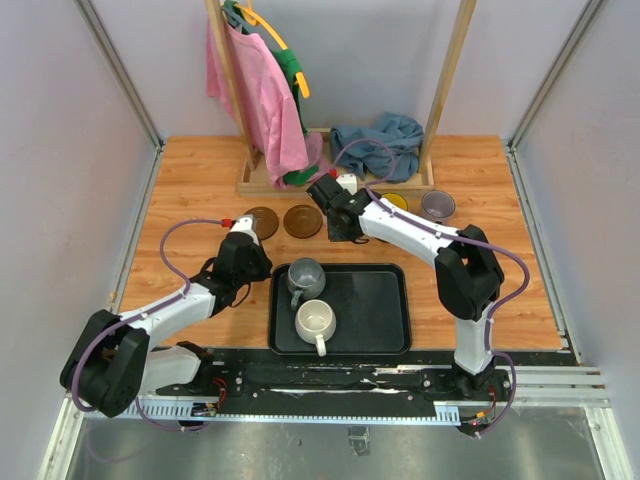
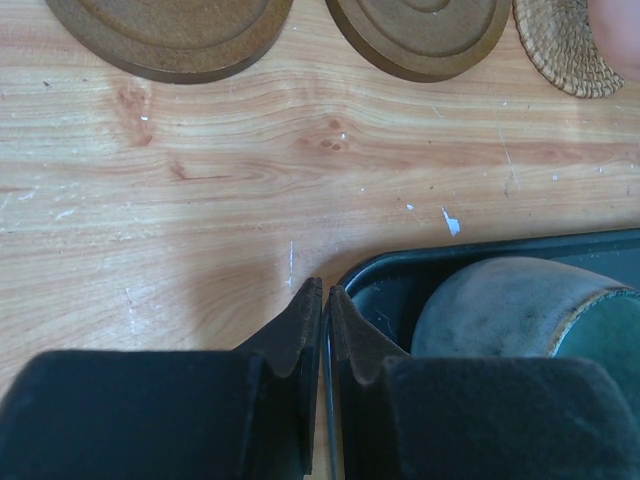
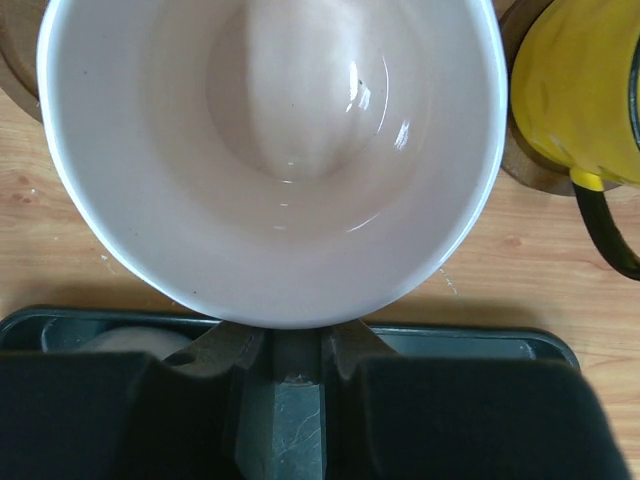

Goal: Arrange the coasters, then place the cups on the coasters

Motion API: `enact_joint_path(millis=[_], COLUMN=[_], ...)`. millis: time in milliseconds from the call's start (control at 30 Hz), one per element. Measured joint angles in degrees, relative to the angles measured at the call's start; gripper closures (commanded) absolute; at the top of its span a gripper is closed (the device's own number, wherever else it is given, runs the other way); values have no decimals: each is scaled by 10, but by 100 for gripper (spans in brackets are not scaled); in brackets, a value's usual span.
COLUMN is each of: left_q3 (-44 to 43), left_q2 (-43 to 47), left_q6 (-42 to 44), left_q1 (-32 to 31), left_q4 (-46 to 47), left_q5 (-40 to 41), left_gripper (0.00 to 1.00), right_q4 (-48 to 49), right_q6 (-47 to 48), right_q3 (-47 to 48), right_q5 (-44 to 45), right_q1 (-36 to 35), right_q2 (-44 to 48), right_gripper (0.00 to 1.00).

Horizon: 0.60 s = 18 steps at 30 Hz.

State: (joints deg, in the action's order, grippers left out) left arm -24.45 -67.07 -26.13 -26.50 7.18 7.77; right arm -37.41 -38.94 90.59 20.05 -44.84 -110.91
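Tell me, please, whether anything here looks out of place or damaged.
Nothing is spilled or toppled. A small white fleck, perhaps a chip, marks the table beyond the black tray's corner, and a blue cloth lies crumpled by the rack.

Your surface (image 1: pixel 200 170) is light orange wood, grained and flecked with small white marks in the left wrist view. Directly on it, close to the arm bases, the black tray (image 1: pixel 370 310) lies flat and square to the near edge. Past the tray's far left corner you have two wooden discs side by side, not touching: the left dark coaster (image 1: pixel 261 222) and the right dark coaster (image 1: pixel 302 221). Just right of those sits a woven coaster (image 2: pixel 565 45). Farther right, another wooden coaster (image 3: pixel 530 180) lies under a yellow cup (image 3: pixel 575 90). Along the far side rests the wooden rack base (image 1: pixel 260 185).
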Motion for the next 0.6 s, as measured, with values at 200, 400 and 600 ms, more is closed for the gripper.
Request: enact_joint_path(millis=[200, 400, 600], left_q3=[-6, -9, -14], left_q2=[-11, -20, -25], left_q6=[0, 1, 2], left_q1=[0, 0, 0], left_q4=[0, 0, 0], left_q5=[-4, -7, -9], left_gripper=[89, 89, 89], right_q4=[0, 1, 3], right_q6=[-16, -18, -18], right_q3=[0, 0, 0], right_q5=[-30, -33, -37], right_q1=[19, 28, 31], right_q2=[-3, -6, -15], right_gripper=[99, 99, 99])
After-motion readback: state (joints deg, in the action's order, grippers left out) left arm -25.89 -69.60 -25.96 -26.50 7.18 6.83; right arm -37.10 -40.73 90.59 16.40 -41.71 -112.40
